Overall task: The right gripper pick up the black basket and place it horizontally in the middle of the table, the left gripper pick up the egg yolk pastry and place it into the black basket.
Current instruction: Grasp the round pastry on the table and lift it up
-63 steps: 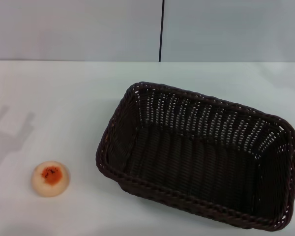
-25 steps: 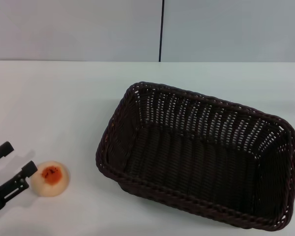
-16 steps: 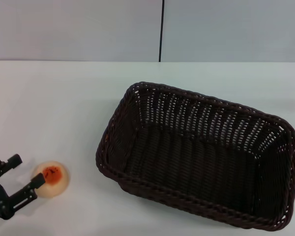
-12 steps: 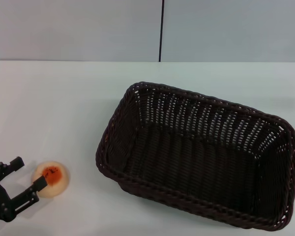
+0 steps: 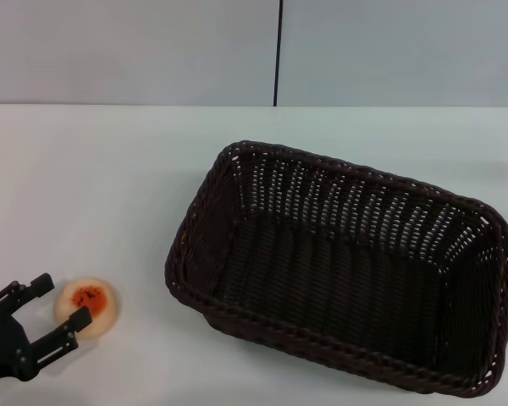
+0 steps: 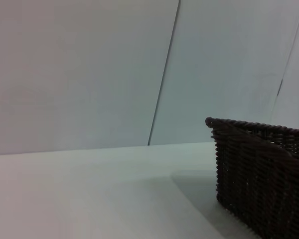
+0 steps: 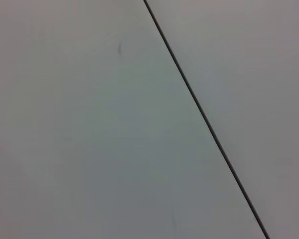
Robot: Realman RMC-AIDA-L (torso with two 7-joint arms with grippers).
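Observation:
The black basket (image 5: 343,271) stands on the white table (image 5: 110,178), in the middle and right of the head view, its long side slightly slanted; a corner of the basket (image 6: 261,174) shows in the left wrist view. The egg yolk pastry (image 5: 87,306) lies on the table at the front left. My left gripper (image 5: 61,301) is open at the front left corner, its two fingers on either side of the pastry's left part; one fingertip (image 5: 78,321) is at the pastry's near edge. The right gripper is out of view.
A grey wall with a dark vertical seam (image 5: 278,52) stands behind the table's far edge. The right wrist view shows only the wall and a seam (image 7: 204,119).
My left gripper came in from the front left and moved right, bringing its open fingers down around the pastry. The basket and pastry have hardly moved.

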